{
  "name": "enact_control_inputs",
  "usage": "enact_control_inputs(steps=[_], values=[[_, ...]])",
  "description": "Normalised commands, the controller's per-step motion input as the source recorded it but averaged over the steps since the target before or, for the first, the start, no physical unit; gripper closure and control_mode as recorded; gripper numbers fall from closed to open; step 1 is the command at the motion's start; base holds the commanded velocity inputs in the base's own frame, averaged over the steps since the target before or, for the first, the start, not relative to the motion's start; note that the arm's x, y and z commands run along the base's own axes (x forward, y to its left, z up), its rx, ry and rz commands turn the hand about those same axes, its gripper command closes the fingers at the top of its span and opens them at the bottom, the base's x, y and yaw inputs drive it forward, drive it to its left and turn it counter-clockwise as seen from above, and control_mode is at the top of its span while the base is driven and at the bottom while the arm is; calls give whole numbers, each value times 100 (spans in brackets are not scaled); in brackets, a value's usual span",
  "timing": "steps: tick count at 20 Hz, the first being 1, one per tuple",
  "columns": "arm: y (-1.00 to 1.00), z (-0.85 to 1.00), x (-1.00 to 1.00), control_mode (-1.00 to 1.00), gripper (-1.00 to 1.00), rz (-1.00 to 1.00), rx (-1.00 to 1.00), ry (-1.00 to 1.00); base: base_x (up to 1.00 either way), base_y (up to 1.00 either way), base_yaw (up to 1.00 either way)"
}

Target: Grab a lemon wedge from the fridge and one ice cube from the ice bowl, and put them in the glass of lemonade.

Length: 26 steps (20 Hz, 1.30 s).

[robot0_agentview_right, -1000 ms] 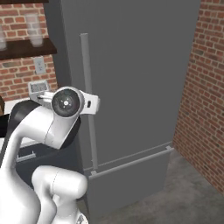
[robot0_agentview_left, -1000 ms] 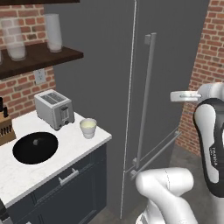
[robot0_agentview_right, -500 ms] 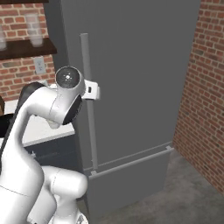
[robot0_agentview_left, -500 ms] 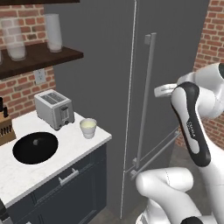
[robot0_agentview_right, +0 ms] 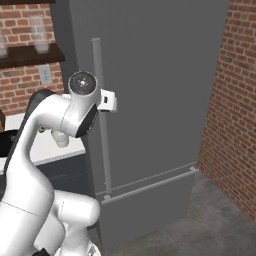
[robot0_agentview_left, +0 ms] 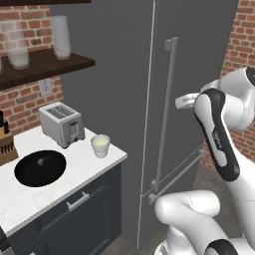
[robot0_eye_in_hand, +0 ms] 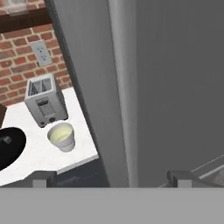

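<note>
One tool (robot0_eye_in_hand: 112, 177) at the fridge (robot0_eye_in_hand: 175, 87) handle (robot0_eye_in_hand: 124, 87).
My jaws are apart, handle dead ahead, glass of lemonade (robot0_eye_in_hand: 61, 136) off left.

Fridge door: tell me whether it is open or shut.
Shut. The fridge door lies flush, no white interior showing; the handle stands ungrasped.

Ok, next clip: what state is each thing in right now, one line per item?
fridge: door shut, handle untouched.
gripper: fingers open, holding nothing, close in front of the handle.
glass of lemonade: upright on the counter, pale liquid inside.
ice bowl: flat on the counter.
toaster: upright, slots empty.
</note>
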Motion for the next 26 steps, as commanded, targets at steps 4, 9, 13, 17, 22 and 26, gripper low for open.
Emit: enact_control_inputs(steps=[4, 9, 13, 17, 22, 26], values=[[6, 0, 80, -100, -100, 0, 0, 6, 0, 0, 0], [0, 0, 65, -100, -100, 0, 0, 9, 0, 0, 0], [0, -5, 46, -100, -100, 0, 0, 9, 0, 0, 0], [0, -21, 40, -100, -100, 0, 0, 1, 0, 0, 0], [0, -44, 43, -100, -100, 1, 0, -2, 0, 0, 0], [0, -38, 42, -100, -100, 3, 1, -1, 0, 0, 0]])
